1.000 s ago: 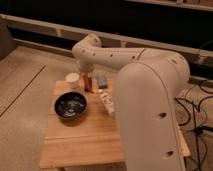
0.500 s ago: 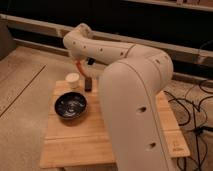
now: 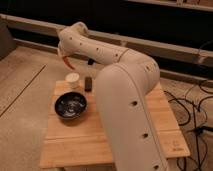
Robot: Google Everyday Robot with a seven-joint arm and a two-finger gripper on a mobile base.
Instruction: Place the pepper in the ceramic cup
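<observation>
The gripper is closed on the pepper and hangs above the ceramic cup, with open air between pepper and cup rim. Just right of the cup stands a small dark object. The black bowl sits near the cup's front. The white arm blocks the wooden table on its right side. The front-left tabletop offers free room.
</observation>
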